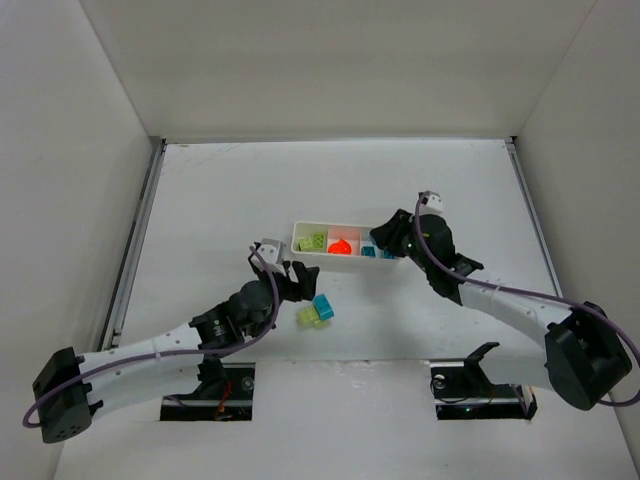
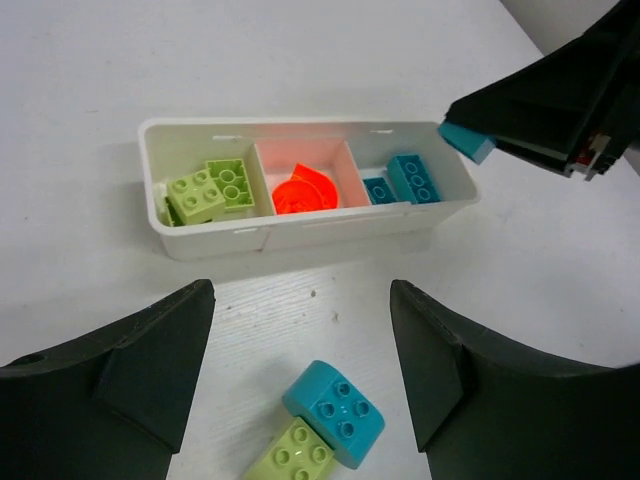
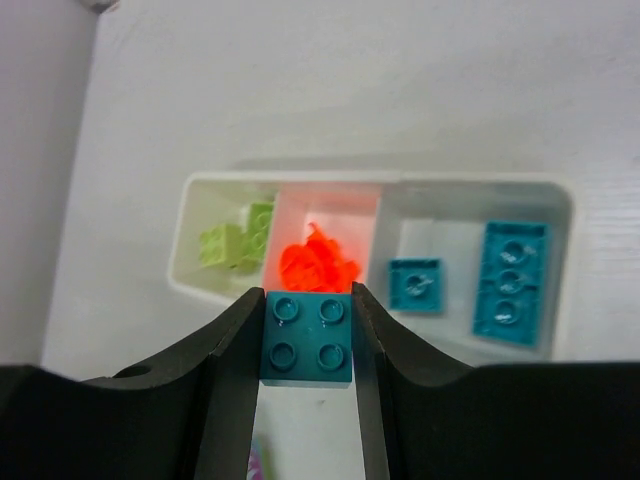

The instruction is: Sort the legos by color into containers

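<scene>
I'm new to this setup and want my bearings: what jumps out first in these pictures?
The right gripper, shut on a cyan-blue brick, hovers at the right end of the white tray, whose compartments hold yellow-green pieces, orange-red pieces and cyan-blue pieces. Before the open left gripper, a loose cyan-blue brick and a yellow-green brick lie touching on the table.

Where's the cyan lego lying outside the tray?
Top view: the cyan lego lies on the table near side of the tray, touching a yellow-green lego, beside the left gripper.
</scene>
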Action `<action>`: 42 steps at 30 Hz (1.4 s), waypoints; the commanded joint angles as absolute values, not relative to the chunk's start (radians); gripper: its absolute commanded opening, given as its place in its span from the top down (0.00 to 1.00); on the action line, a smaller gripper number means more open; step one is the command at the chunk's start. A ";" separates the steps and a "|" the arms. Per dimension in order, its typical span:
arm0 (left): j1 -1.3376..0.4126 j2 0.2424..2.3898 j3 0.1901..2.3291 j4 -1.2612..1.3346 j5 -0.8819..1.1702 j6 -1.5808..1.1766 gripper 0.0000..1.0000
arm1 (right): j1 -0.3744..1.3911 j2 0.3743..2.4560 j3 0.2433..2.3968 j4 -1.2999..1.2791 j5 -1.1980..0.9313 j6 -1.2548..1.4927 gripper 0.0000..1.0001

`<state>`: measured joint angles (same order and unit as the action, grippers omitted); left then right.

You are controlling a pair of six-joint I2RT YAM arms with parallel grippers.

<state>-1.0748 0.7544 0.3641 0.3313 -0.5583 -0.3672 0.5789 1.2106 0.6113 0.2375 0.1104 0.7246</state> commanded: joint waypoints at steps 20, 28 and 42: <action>-0.768 0.758 0.256 0.433 -0.384 -0.520 0.31 | 0.772 1.178 0.663 0.123 0.295 0.526 0.36; -0.726 0.779 0.281 0.356 -0.377 -0.563 0.33 | 1.145 1.221 0.670 0.051 0.282 0.571 0.22; -0.752 0.730 0.293 0.221 -0.388 -0.607 0.36 | 1.214 1.451 0.762 0.061 0.331 0.563 0.35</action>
<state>-0.7509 0.7528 0.2623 0.2359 -0.3840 -0.5873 1.2057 1.4372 0.7116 0.0341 0.3023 0.5652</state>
